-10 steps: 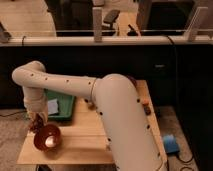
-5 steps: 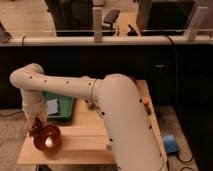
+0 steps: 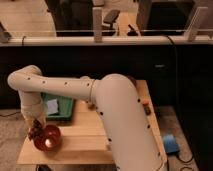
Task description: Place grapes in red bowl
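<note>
The red bowl [image 3: 48, 139] sits on the front left corner of the wooden table [image 3: 87, 135], its glossy inside catching a light spot. My gripper [image 3: 35, 125] hangs from the white arm [image 3: 75, 90] just above the bowl's left rim. It is shut on the grapes [image 3: 35, 132], a dark lumpy cluster that hangs at the rim and partly overlaps the bowl's edge. I cannot tell whether the grapes touch the bowl.
A flat green tray [image 3: 64, 109] with a pale item on it lies behind the bowl. A small orange object [image 3: 145, 103] sits near the table's right edge. A blue thing [image 3: 170, 143] lies on the floor to the right. A dark counter runs behind.
The gripper with the grapes has drifted a little left, closer to the bowl's left rim. The bowl has not moved.
</note>
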`<state>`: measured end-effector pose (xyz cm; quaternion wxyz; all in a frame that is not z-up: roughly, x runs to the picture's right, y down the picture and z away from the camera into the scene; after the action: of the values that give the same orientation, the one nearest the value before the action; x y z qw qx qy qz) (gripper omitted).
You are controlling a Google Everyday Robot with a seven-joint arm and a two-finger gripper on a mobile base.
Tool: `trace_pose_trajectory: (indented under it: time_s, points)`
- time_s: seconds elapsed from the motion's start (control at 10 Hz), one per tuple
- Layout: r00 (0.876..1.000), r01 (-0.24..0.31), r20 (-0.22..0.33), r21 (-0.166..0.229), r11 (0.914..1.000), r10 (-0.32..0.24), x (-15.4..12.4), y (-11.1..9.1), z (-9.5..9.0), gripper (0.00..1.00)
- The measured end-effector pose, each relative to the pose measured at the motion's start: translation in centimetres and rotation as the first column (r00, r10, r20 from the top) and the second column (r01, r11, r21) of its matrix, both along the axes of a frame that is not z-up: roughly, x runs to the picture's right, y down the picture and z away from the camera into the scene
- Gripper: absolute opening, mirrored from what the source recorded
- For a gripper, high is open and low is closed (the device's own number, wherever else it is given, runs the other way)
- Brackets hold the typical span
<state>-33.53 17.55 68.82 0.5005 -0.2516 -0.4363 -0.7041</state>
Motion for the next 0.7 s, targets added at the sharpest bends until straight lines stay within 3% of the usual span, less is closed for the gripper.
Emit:
trace_pose_trajectory:
  time_s: [0.7]
  points:
    - [0.997,0.079,0.024,-0.024,0.9966,-0.078,0.4,2.3,0.0,0.0]
